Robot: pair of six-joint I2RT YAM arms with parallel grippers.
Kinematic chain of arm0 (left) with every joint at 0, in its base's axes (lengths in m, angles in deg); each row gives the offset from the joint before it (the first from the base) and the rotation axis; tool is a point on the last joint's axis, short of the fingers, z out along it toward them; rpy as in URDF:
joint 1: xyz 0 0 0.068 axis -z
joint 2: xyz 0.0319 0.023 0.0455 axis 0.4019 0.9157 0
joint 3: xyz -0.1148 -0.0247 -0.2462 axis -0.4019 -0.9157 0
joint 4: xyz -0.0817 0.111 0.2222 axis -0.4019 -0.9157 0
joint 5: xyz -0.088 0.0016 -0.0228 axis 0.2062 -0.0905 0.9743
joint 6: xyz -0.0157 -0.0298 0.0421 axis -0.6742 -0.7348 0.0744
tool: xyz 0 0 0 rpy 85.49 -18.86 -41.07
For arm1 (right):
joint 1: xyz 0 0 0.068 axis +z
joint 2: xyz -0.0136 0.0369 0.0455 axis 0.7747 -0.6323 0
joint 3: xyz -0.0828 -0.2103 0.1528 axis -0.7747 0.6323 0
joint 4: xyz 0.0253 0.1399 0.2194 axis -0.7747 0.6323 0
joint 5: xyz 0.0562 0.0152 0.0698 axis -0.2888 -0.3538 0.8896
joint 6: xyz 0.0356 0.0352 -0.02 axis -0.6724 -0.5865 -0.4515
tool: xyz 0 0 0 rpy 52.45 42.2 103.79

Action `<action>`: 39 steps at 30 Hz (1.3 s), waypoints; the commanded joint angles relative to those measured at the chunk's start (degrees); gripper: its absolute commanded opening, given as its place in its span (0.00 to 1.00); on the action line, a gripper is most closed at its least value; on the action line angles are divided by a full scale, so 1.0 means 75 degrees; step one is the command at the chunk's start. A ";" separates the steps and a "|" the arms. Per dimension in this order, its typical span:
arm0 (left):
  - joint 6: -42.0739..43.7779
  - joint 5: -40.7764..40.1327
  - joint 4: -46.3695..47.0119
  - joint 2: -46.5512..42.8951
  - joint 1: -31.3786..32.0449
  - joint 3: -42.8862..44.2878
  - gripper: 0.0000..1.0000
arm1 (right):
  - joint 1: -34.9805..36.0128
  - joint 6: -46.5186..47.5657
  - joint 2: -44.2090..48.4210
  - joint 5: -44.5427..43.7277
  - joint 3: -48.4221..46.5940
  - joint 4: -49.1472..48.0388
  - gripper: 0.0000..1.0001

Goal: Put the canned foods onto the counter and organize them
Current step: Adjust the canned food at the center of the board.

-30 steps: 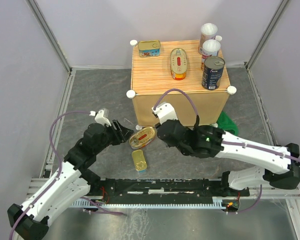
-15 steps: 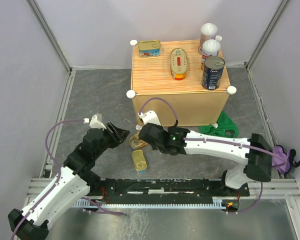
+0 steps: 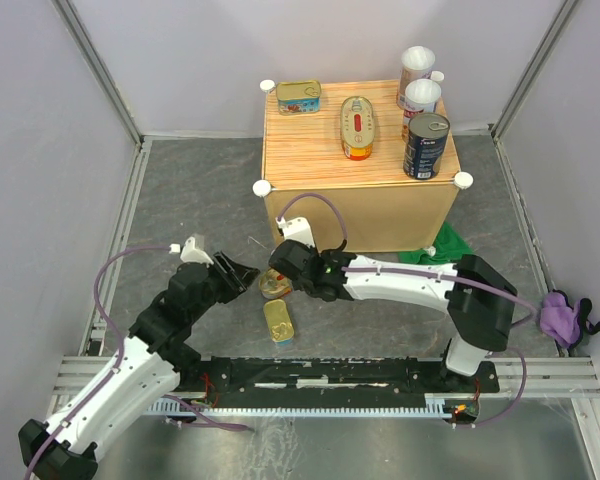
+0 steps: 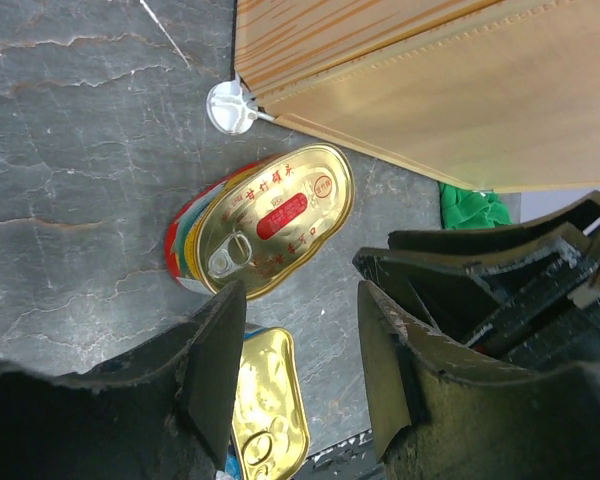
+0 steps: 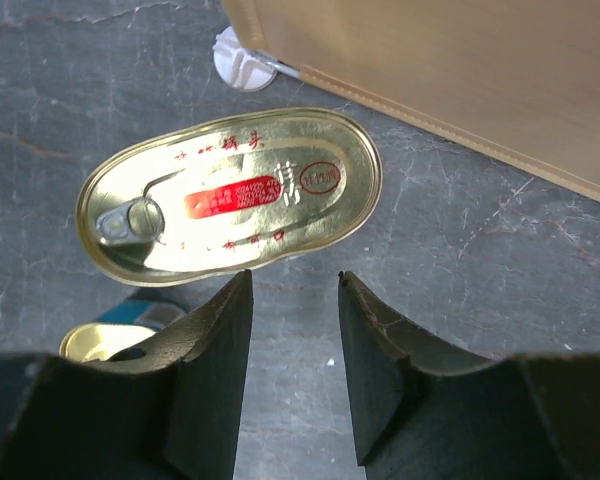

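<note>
- Grey stone-look floor (image 3: 200, 190), white-walled bay; counter (image 3: 310, 140) against the back edge.
- Counter top, already stocked: rectangular tin (image 3: 298, 97) at back-left corner; oval tin (image 3: 357, 127) mid-top; two white-lidded cylinders (image 3: 418, 85) at back-right corner; dark blue cylinder (image 3: 425, 145) on the right edge.
- Floor, outstanding: loose oval tin (image 5: 230, 190), lid up, just off the counter's front-left corner; loose rectangular tin (image 3: 278, 320) nearer the near edge.
- Right gripper (image 5: 292, 285): fingers parted, nothing between, tips just short of the loose oval tin.
- Left gripper (image 4: 300, 300): fingers parted, empty, facing the same tin.
- Step, judged: approach to pick the loose oval tin.
- Next: one gripper advances, straddles the narrow width, closes; the other keeps clear.
</note>
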 commanded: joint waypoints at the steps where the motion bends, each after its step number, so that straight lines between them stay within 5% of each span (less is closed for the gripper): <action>1: -0.0200 0.0073 0.0063 -0.0080 0.0019 -0.0047 0.55 | -0.0163 -0.0539 -0.0290 -0.0445 0.0062 -0.0657 0.48; 26: -0.0275 0.0330 -0.0300 -0.0539 0.0019 -0.0518 0.53 | -0.0454 -0.2098 -0.1472 -0.1271 0.0049 -0.0608 0.46; 39: -0.0462 0.0555 -0.0039 -0.0541 0.0021 -0.0840 0.53 | -0.0490 -0.2752 -0.1130 -0.1206 0.0529 -0.0194 0.45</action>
